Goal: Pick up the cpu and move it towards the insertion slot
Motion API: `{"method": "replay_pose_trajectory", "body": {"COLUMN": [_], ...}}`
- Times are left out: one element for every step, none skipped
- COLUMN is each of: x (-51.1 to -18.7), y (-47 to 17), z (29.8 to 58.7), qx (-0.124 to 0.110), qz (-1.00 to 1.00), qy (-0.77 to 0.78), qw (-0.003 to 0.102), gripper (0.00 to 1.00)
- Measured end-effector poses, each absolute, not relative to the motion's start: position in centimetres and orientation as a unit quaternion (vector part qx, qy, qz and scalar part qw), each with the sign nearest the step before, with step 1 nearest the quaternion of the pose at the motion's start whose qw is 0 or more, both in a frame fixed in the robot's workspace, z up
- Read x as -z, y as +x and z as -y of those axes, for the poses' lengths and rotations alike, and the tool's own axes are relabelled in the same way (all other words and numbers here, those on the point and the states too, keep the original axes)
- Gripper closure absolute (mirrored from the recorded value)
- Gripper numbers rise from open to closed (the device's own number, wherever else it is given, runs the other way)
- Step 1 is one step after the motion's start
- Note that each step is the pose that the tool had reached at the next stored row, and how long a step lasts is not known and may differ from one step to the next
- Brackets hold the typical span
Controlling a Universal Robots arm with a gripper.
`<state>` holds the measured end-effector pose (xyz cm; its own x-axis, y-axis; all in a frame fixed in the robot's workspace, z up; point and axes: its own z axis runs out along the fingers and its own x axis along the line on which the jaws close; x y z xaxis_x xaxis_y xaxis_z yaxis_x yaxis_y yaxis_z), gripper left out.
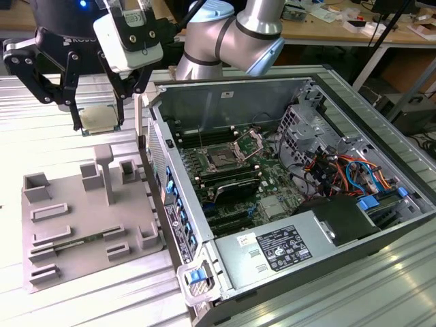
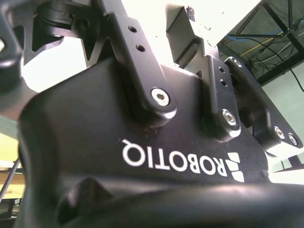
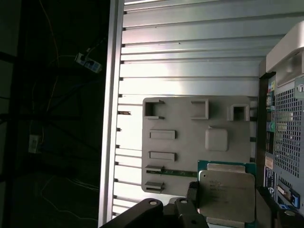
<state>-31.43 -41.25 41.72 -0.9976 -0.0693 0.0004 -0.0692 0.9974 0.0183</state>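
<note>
1. Between the black fingers of the gripper [image 1: 99,122] hangs the cpu [image 1: 101,117], pinched by two opposite edges and held level, clear of everything beneath it.
2. Seen from the first wrist view, the cpu [image 3: 225,195] has faint print on its silvery lid, too small to read, and a green rim around it.
3. Beneath it on the ribbed metal table [image 1: 41,92] lies the grey fixture [image 1: 82,218], with raised blocks and shallow pockets. The first wrist view looks down on that fixture [image 3: 185,137], and the cpu overlaps one of its corners beside the case.
4. Well apart, toward the exterior view's right, the insertion slot [image 1: 223,161] sits on green board inside the open computer case [image 1: 225,95], its shiny frame hinged up.
5. A white sticker [image 1: 283,246] on the case's metal box bears dense dark print, too small to tell.
6. White lettering [image 2: 180,161] runs upside down across the gripper's black housing [image 2: 85,128] in the second wrist view.
</note>
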Motion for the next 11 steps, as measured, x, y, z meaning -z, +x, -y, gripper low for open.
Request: {"method": "replay_pose_trajectory", "body": {"x": [-41.71, -41.70, -41.69, -41.69, -41.68, -41.67, -41.67, -41.65, -41.64, -41.64, -41.62], "y": [-31.39, -31.32, -31.29, -31.24, -31.18, -31.14, -31.10, -31.02, -30.96, -30.93, -30.89], "z": [41.25, 41.25, 41.25, 41.25, 41.25, 41.25, 41.25, 41.25, 41.25, 41.25, 41.25], "qx": [0.009, 0.009, 0.009, 0.009, 0.009, 0.009, 0.009, 0.009, 0.009, 0.009, 0.009], "qz": [0.999, 0.999, 0.999, 0.999, 0.999, 0.999, 0.999, 0.999, 0.999, 0.999, 0.999], "qy": [0.035, 0.035, 0.035, 0.035, 0.035, 0.035, 0.035, 0.035, 0.035, 0.035, 0.035], "qw": [0.001, 0.001, 0.000, 0.001, 0.001, 0.000, 0.001, 0.001, 0.001, 0.001, 0.000], "gripper": [0.47, 0.47, 0.47, 0.47, 0.47, 0.47, 0.47, 0.47, 0.47, 0.47, 0.47]}}
